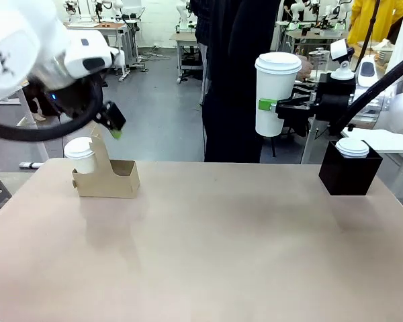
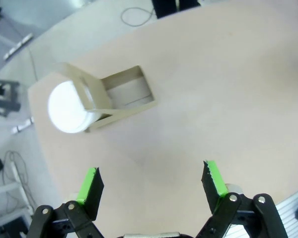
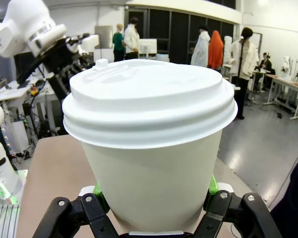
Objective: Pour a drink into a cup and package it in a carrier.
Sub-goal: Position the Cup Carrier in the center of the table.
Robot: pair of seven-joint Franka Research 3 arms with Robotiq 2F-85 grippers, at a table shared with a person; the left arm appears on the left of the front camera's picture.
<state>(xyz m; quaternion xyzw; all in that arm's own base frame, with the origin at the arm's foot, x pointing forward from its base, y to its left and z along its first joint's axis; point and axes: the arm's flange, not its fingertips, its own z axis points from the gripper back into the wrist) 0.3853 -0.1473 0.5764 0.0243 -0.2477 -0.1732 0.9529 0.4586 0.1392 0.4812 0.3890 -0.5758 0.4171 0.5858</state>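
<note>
My right gripper (image 1: 269, 105) is shut on the cup (image 1: 277, 94), a tall white paper cup with a white lid, and holds it upright high above the table's right side. The right wrist view has the cup (image 3: 151, 129) close up between the green pads (image 3: 211, 186). The carrier (image 1: 114, 180), brown cardboard with a tall handle, stands at the far left with a second lidded cup (image 1: 80, 153) in one slot. My left gripper (image 1: 111, 124) hangs open just above the handle; its wrist view looks down on the carrier (image 2: 124, 94). The drink is hidden from view.
A black square box (image 1: 349, 171) at the far right holds another lidded white cup (image 1: 352, 147). A person in dark clothes (image 1: 235, 80) stands at the far side of the table (image 1: 208, 248). Its middle and front are bare.
</note>
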